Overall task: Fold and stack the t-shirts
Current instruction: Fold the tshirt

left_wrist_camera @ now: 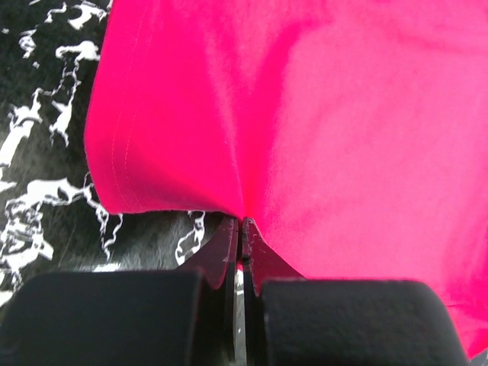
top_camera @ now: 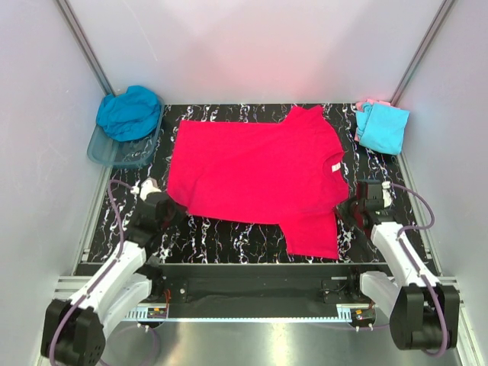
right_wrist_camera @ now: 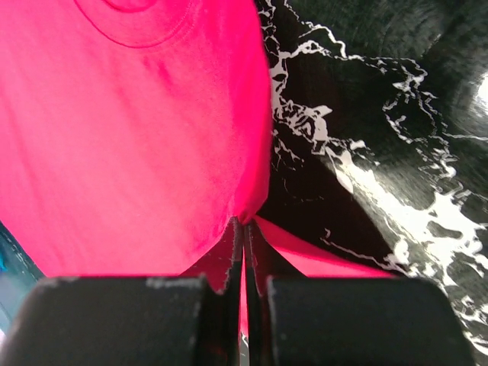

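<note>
Broadly, the black white-veined table fills the view, and most of its middle is covered by the bright pink-red t-shirt. It lies spread flat and sideways: hem to the left, collar to the right, one sleeve pointing to the far edge and the other toward the arms.

At the far left corner stands a clear bluish tub with the teal-blue t-shirt bunched in and over it. At the far right corner lies the light cyan t-shirt, folded, with a strip of the pale pink t-shirt showing from under its far edge.

The left gripper sits low at the near left corner of the pink-red shirt. Its jaws are pressed together with only a hairline between them, and the hem cloth is pinched at their tips, puckering into a fold that runs up from the pinch.

The right gripper is at the shirt's right edge, just beside the collar and the near sleeve. Its jaws are likewise closed tight on the cloth edge, with red fabric showing between them and the marbled table to their right.
</note>
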Robot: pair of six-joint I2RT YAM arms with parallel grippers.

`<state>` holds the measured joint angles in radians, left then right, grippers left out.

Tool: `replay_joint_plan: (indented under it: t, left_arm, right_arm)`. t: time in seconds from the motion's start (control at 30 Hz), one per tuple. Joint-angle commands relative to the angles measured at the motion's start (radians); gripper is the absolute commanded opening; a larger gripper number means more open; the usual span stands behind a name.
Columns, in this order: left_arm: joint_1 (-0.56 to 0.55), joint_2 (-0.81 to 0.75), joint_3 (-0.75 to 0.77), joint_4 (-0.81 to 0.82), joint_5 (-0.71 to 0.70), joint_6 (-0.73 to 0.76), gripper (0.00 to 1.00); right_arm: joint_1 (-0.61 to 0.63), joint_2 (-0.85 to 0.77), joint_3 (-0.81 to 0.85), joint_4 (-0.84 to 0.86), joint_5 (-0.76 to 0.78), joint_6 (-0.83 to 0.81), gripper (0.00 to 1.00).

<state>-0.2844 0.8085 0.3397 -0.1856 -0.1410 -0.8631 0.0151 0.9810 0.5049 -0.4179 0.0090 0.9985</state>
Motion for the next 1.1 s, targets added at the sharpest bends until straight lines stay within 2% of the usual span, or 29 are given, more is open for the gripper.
replay_joint_plan:
  t: [0.0, 0.33, 0.6, 0.77, 1.07]
  left_arm:
    - [-0.01, -0.077, -0.022, -0.052, -0.04, -0.016, 0.0]
    - [-0.128, -0.261, -0.119, -0.21, -0.049, -0.117, 0.0]
    - [-0.211, -0.419, -0.045, -0.416, -0.153, -0.159, 0.0]
    - [-0.214, -0.382, 0.004, -0.431, -0.245, -0.14, 0.0]
    - [-0.214, -0.235, 0.077, -0.341, -0.382, -0.068, 0.0]
  right_arm:
    - [-0.009, -0.059, 0.03, -0.065, 0.035, -0.017, 0.0]
    - [-0.009, -0.114, 0.08, -0.163, 0.048, -0.049, 0.0]
    - [-0.035, -0.13, 0.127, -0.203, 0.029, -0.052, 0.0]
    - [-0.035, -0.104, 0.146, -0.181, 0.051, -0.054, 0.0]
    - [-0.035, -0.042, 0.141, -0.061, 0.051, -0.02, 0.0]
